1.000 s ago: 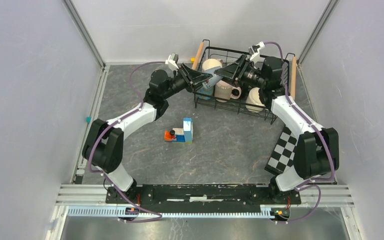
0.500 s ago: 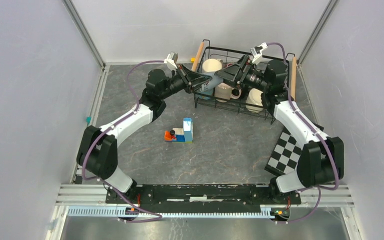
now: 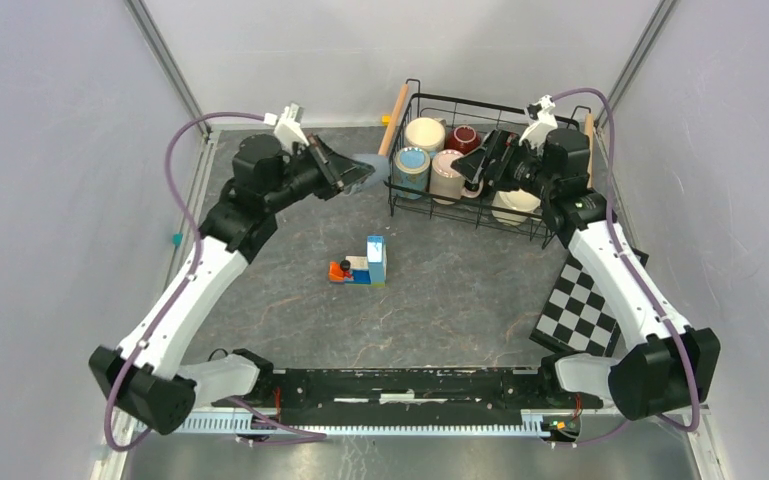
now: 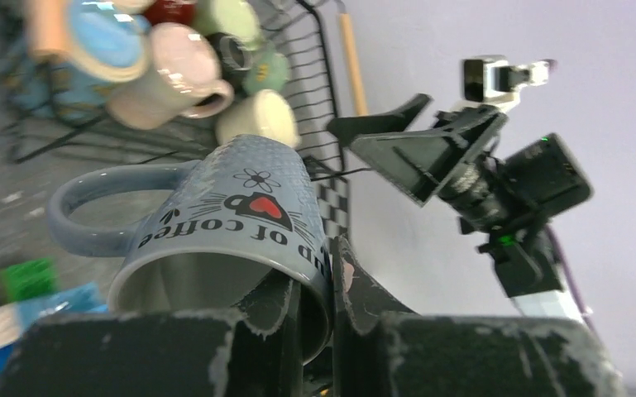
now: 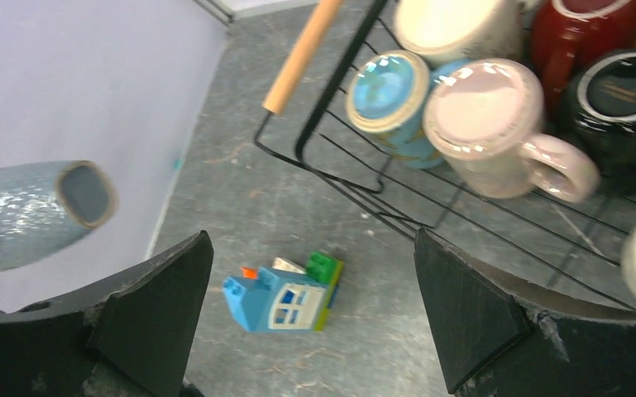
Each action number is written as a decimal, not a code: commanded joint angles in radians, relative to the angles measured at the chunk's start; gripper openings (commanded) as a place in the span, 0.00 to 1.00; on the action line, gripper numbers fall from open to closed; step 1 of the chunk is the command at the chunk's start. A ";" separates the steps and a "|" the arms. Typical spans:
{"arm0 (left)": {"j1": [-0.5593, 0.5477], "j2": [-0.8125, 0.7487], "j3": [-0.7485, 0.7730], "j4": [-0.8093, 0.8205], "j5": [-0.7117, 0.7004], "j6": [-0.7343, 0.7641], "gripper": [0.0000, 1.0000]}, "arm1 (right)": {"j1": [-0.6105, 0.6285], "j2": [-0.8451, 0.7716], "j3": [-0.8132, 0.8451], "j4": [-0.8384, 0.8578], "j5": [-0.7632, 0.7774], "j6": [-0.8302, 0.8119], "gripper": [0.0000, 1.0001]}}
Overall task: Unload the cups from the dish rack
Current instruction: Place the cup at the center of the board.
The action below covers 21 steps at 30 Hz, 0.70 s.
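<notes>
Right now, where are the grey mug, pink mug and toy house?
grey mug (image 4: pixel 240 207), left wrist view, printed side
pink mug (image 5: pixel 481 120), right wrist view, top face
toy house (image 5: pixel 273 306), right wrist view, blue wall

Table (image 3: pixel 440 310) with dish rack (image 3: pixel 397 106), blocks (image 3: pixel 365 265), checkerboard (image 3: pixel 575 310)

My left pincer (image 3: pixel 355 172) holds the speckled grey-blue ceramic mug (image 4: pixel 240 207) in the air, left of the black wire dish rack (image 3: pixel 394 190), which sits far right. My right pincer (image 3: pixel 472 168) hangs over the ceramic mugs (image 3: pixel 447 175) inside it. The blue-and-orange toy block cluster (image 3: pixel 363 265) lies nearer, mid-table. The black-and-white checkered board (image 3: pixel 575 305) lies to its right, before the rack.
</notes>
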 commanded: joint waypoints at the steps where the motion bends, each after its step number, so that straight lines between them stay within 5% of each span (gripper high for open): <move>1: 0.031 -0.107 0.036 -0.337 -0.156 0.192 0.02 | 0.002 -0.033 0.042 -0.121 0.119 -0.156 0.98; 11: 0.092 -0.115 0.034 -0.684 -0.454 0.287 0.02 | 0.051 -0.039 0.054 -0.173 0.195 -0.242 0.98; 21: 0.173 0.123 0.005 -0.701 -0.596 0.398 0.02 | 0.108 0.006 0.057 -0.184 0.202 -0.284 0.98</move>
